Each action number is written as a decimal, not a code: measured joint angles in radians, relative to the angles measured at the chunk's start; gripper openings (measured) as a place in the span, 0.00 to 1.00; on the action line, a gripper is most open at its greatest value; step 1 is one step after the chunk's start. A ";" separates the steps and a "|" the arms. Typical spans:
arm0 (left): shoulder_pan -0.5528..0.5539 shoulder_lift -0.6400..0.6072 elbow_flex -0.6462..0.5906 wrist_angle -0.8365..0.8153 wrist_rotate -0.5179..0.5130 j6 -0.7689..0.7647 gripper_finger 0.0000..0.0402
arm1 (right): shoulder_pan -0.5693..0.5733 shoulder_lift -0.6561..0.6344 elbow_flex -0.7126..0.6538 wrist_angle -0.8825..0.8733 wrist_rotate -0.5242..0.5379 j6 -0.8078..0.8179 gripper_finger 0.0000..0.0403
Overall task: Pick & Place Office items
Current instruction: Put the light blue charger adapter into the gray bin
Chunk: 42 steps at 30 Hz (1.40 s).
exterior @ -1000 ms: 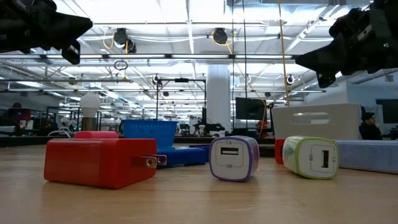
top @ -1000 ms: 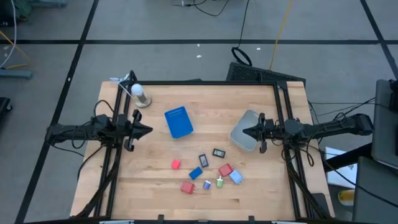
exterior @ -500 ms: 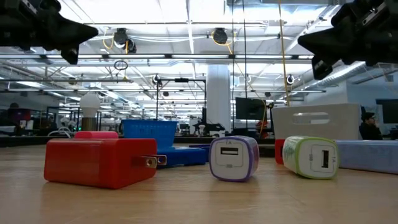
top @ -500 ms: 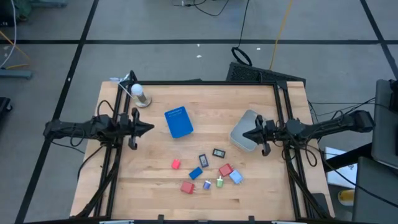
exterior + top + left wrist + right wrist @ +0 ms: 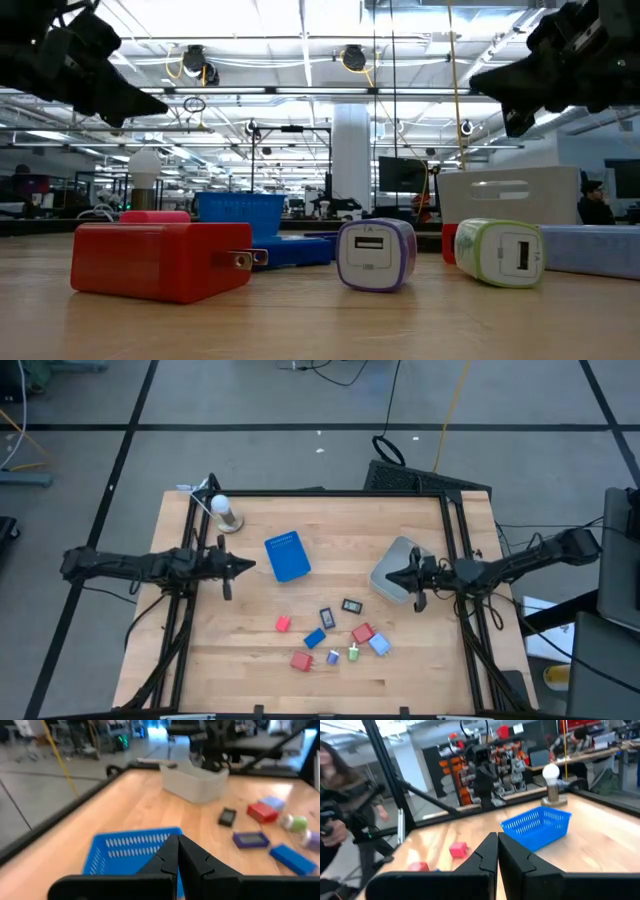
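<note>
From above, the left gripper (image 5: 243, 567) hung beside the blue tray (image 5: 288, 556), fingers pressed together on nothing; the right gripper (image 5: 393, 573) hovered over the grey bin (image 5: 386, 585), likewise pinched shut and empty. The office items (image 5: 330, 633) lay scattered between them near the front edge, probably awaiting sorting.

At table height, a red charger (image 5: 160, 260) sat nearest.

The left wrist view showed the tray and bin (image 5: 192, 784) apparently empty.

The right wrist view agreed about the tray (image 5: 536, 827).
</note>
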 joint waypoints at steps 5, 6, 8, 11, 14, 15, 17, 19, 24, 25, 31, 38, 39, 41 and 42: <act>0.000 0.041 0.000 0.039 0.076 0.000 0.01 | 0.033 0.078 0.000 0.018 0.053 0.009 0.01; 0.000 0.042 0.000 0.043 0.088 0.001 0.01 | 0.039 0.090 0.000 0.028 0.051 0.010 0.01; 0.000 0.044 0.000 0.061 0.100 0.008 0.01 | 0.057 0.108 0.001 0.055 0.050 0.005 0.01; 0.000 0.044 0.000 0.102 0.102 0.013 0.00 | 0.085 0.126 0.028 0.053 0.054 -0.016 0.01; 0.000 0.044 0.000 0.152 0.102 0.011 0.02 | 0.114 0.137 0.086 -0.047 0.041 0.026 0.01; 0.000 0.044 0.000 0.164 0.102 0.008 0.03 | 0.125 0.135 0.122 -0.093 0.030 0.027 0.01; 0.000 0.044 0.000 0.174 0.102 0.000 0.04 | 0.146 0.132 0.191 -0.216 0.026 0.034 0.01; 0.000 0.044 0.000 0.169 0.102 -0.001 0.04 | 0.164 0.142 0.253 -0.367 0.025 0.060 0.01; 0.000 0.044 0.000 0.132 0.102 -0.029 0.01 | 0.201 0.155 0.388 -0.575 0.024 0.197 0.01; 0.000 0.044 0.000 0.126 0.101 -0.029 0.01 | 0.210 0.158 0.406 -0.607 0.024 0.215 0.01; 0.000 0.044 0.000 0.129 0.094 -0.028 0.05 | 0.273 0.159 0.510 -0.789 0.020 0.343 0.01; 0.000 0.044 0.000 0.130 0.094 -0.021 0.02 | 0.350 0.233 0.602 -0.958 -0.011 0.542 0.00; 0.000 0.044 0.000 0.130 0.094 -0.022 0.02 | 0.358 0.255 0.616 -0.973 -0.012 0.566 0.00; 0.000 0.044 0.000 0.130 0.094 -0.026 0.01 | 0.373 0.300 0.651 -1.009 -0.029 0.611 0.00; 0.000 0.044 0.000 0.129 0.095 -0.029 0.01 | 0.381 0.324 0.673 -1.026 -0.032 0.633 0.00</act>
